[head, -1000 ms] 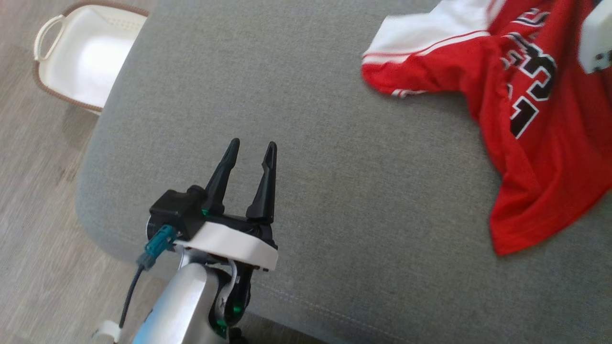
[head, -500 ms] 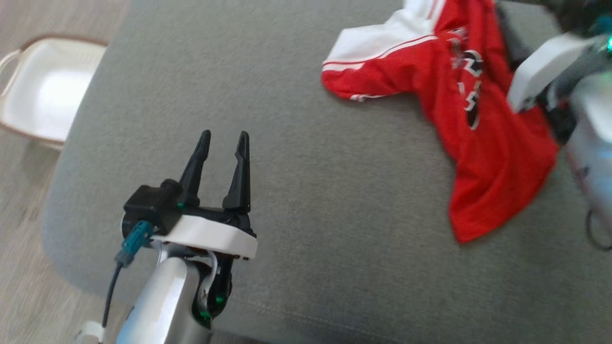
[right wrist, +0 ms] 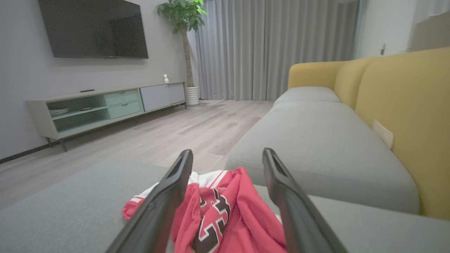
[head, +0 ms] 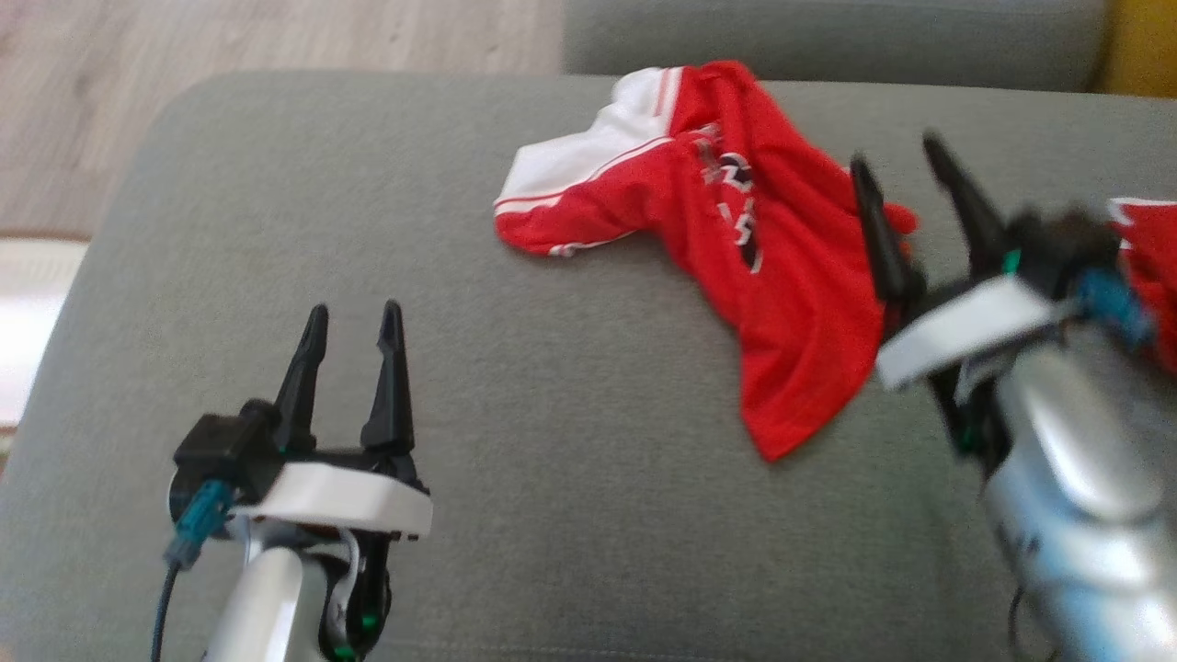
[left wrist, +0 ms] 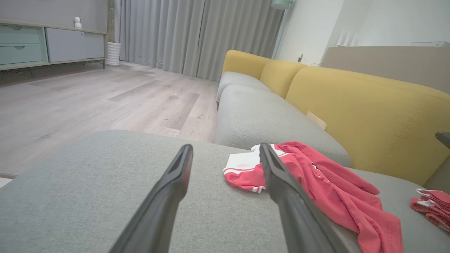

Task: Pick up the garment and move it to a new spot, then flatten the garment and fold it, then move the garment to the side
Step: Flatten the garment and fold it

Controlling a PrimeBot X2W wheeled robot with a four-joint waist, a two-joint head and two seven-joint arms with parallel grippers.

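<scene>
— Black fingers of the right gripper [head: 897,156] stand spread, holding nothing, at the red garment's [head: 782,303] edge. The left gripper [head: 355,311] is spread too, well apart from it.
— Where's the garment?
— Crumpled on the grey sofa seat [head: 552,414]. Flattening looks like the step in hand: each gripper needs an edge to pinch and pull outward.

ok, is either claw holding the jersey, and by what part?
Nothing held. Left claw and right claw are both open; the jersey lies loose on the cushion by the right claw.
</scene>
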